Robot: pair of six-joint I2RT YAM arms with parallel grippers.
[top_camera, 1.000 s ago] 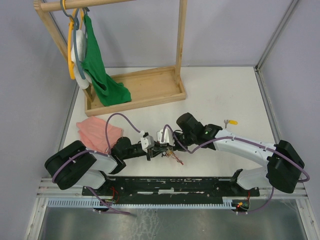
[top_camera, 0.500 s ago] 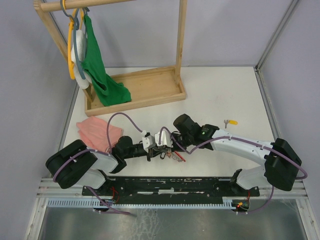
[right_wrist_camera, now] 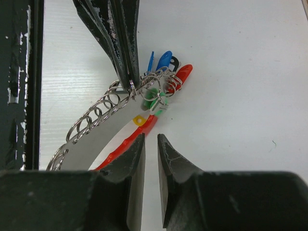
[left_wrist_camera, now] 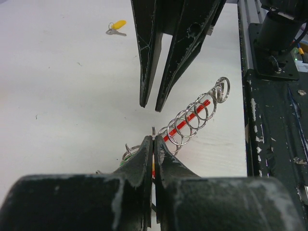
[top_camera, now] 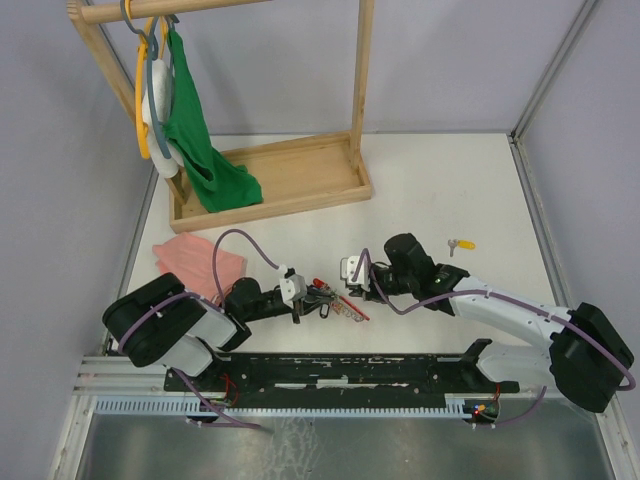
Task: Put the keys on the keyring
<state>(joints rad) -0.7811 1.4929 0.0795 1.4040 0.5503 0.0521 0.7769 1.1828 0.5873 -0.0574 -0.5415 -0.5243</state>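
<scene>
The keyring (left_wrist_camera: 197,113) is a chain of silver rings along a red strip (right_wrist_camera: 126,142), held up above the white table between the arms (top_camera: 345,308). My left gripper (left_wrist_camera: 153,139) is shut on one ring at its end, as the right wrist view also shows (right_wrist_camera: 131,85). A green-tagged key (right_wrist_camera: 155,98) hangs in the bunch beside blue tags (right_wrist_camera: 163,58) and a red tag (right_wrist_camera: 185,72). My right gripper (right_wrist_camera: 150,137) stands slightly open just short of the bunch, nothing between its fingers. The yellow-tagged key (top_camera: 461,243) lies alone to the right.
A wooden rack (top_camera: 270,180) with hangers and a green cloth (top_camera: 205,140) stands at the back left. A pink cloth (top_camera: 190,262) lies by the left arm. The black base rail (top_camera: 350,372) runs along the near edge.
My right gripper has opened and drawn back to the right, away from the bunch. My left gripper has closed on the ring and holds it.
</scene>
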